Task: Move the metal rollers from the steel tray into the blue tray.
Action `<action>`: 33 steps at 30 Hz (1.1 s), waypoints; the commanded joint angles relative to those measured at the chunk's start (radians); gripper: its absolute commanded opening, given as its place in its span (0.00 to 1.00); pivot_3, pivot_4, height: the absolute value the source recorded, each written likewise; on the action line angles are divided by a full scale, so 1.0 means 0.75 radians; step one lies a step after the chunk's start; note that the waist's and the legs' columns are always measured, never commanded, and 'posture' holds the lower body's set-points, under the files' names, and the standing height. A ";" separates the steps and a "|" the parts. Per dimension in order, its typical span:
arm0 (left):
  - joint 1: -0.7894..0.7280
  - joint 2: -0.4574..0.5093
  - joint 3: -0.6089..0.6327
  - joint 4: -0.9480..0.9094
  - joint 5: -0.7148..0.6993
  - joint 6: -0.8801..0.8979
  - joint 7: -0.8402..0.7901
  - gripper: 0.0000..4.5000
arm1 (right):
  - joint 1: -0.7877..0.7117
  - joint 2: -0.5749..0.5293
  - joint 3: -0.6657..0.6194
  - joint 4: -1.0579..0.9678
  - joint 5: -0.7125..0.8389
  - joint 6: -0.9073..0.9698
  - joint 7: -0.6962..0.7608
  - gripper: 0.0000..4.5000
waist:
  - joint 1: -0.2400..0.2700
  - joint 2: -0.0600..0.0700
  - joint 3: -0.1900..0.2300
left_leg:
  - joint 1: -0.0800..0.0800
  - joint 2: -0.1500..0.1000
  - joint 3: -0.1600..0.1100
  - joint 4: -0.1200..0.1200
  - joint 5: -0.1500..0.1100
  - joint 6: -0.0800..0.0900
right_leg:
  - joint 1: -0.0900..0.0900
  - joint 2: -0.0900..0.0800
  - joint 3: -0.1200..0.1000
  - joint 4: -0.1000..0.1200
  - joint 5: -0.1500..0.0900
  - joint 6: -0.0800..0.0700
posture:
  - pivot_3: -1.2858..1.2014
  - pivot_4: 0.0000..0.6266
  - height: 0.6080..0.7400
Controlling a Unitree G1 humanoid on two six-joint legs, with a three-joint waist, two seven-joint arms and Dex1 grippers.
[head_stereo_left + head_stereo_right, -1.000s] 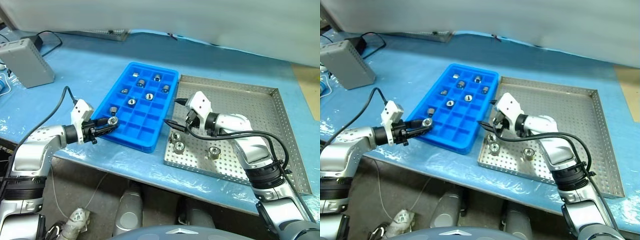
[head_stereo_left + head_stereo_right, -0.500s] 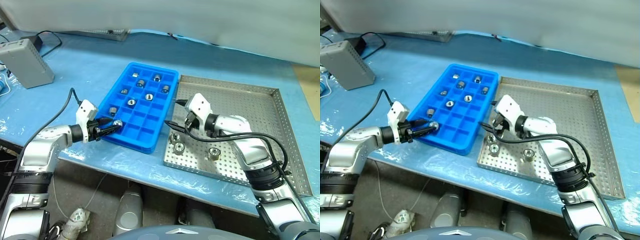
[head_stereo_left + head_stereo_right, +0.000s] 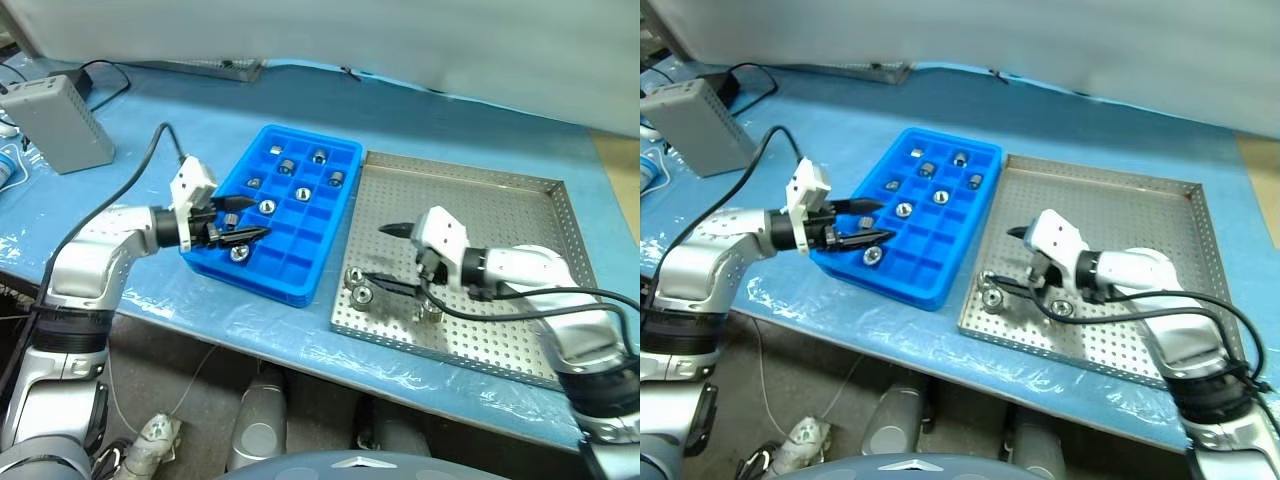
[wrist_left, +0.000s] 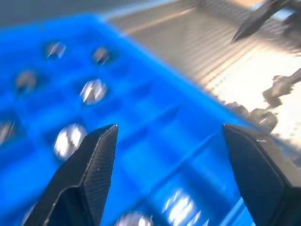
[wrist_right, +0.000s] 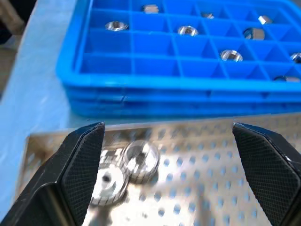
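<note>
Roller (image 3: 239,253) just below left claw (image 3: 243,220)

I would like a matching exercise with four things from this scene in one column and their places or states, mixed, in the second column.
Things:
1. grey rectangular box
2. bright blue plastic compartment tray
3. large silver perforated steel tray
4. left gripper

Places or states:
A. open, over the blue tray's near-left part
B. between the grey box and the steel tray
C. far left on the table
D. under the open right gripper, with metal rollers at its near-left corner

Pairs: 1-C, 2-B, 3-D, 4-A
</note>
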 commanded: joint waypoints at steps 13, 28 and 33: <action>-0.039 -0.162 -0.266 0.195 0.043 0.026 -0.113 0.83 | 0.362 -0.067 -0.065 0.065 -0.134 -0.182 -0.074 1.00 | -0.043 0.000 0.000 | 0.000 0.002 0.001 0.001 0.000 0.000 | -0.002 0.003 0.000 0.000 -0.001 0.001 | 0.57 0.24 1.00; -0.080 -0.164 -0.268 0.112 0.059 0.116 -0.022 0.84 | 0.352 0.026 0.018 0.424 -0.194 -0.352 -0.042 0.57 | -0.046 -0.007 -0.004 | 0.014 0.002 0.000 0.002 0.000 0.001 | 0.013 0.001 0.000 -0.001 -0.005 0.009 | 0.57 0.24 1.00; -0.077 -0.174 -0.269 0.154 0.076 0.083 -0.019 0.84 | 0.361 0.010 0.018 0.388 -0.182 -0.346 -0.033 0.37 | -0.044 -0.007 -0.004 | 0.028 0.001 0.000 -0.001 -0.001 0.001 | 0.025 0.001 0.000 -0.003 -0.006 0.010 | 0.57 0.24 1.00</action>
